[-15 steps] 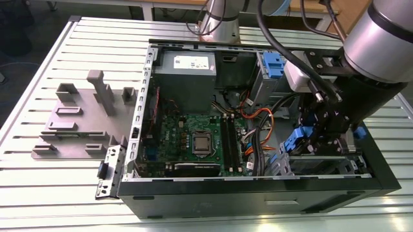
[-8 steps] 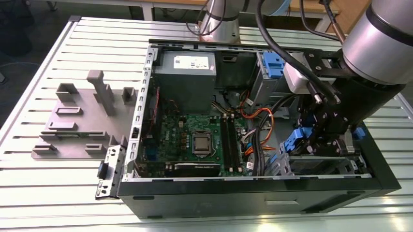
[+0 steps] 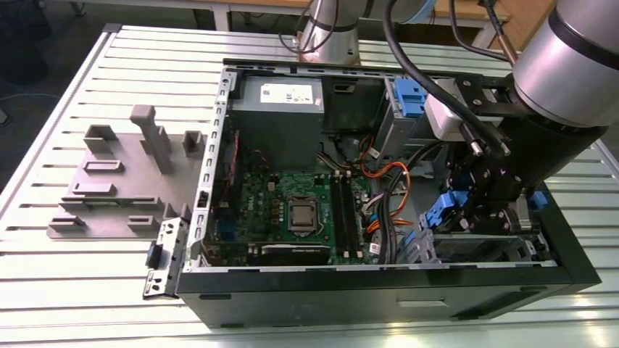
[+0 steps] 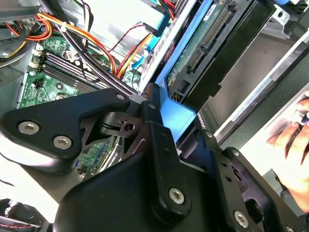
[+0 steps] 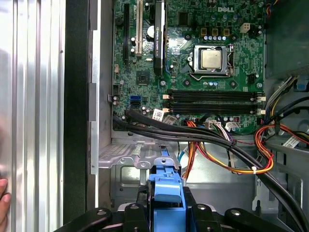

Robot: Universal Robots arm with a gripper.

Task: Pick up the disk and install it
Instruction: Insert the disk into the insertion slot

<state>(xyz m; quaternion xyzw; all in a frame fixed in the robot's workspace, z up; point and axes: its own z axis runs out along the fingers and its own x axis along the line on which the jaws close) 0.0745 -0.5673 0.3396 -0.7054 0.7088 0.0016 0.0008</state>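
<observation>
Over the drive bay (image 3: pixel 483 250) at the exterior view's right, the gripper (image 3: pixel 476 214) pinches the disk (image 3: pixel 447 210) by one end. First wrist view: nearby cables (image 5: pixel 193 136) could snag a tilted entry. Second wrist view: its long axis runs away from the fingers (image 4: pixel 155 125) (circuit side showing).

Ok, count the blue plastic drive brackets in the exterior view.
2. One bracket sits on the grey drive bay; the other frames the disk in the gripper. The arm may hide more.
</observation>
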